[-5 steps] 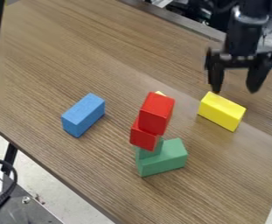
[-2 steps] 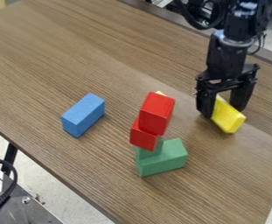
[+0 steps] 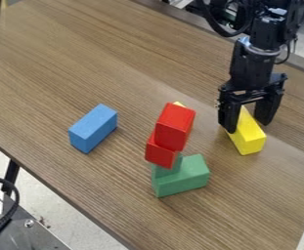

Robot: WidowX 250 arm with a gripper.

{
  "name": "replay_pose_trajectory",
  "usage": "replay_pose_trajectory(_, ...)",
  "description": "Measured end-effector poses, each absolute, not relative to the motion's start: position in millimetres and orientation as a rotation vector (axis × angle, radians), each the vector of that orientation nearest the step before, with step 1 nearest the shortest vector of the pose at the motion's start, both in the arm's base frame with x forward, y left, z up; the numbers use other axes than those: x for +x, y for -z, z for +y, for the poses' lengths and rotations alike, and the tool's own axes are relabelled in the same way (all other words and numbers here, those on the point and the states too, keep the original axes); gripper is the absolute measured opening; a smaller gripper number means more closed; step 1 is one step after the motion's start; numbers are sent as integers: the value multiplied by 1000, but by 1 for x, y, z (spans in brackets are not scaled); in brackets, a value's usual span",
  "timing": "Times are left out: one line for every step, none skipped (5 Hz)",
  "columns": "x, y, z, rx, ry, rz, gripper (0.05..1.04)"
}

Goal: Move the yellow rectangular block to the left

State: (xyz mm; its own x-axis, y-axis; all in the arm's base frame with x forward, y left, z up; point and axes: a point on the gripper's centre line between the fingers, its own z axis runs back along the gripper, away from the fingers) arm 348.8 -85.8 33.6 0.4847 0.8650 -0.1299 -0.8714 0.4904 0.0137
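On the right side of the table, the gripper [image 3: 248, 126] hangs low over the yellow rectangular block [image 3: 250, 138], one finger on either side of it. The fingers are open around the block, whose near end sticks out in front of them toward the camera. The block's far part is partly hidden by the gripper.
Left of the gripper stands a stack of two red blocks [image 3: 175, 126] on green blocks [image 3: 184, 178], with a bit of yellow [image 3: 179, 104] behind it. A blue block [image 3: 93, 128] lies farther left. The table's front edge slants down from the left.
The gripper has come down and slightly left onto the yellow block, and its fingers have stayed open. The block has turned to line up between them. The other blocks have stayed in place.
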Motion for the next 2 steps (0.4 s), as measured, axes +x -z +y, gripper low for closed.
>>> replay_pose_trajectory(349,-33,-84,-47,-1053,117,687)
replay_pose_trajectory(349,-33,-84,-51,-990,118,571)
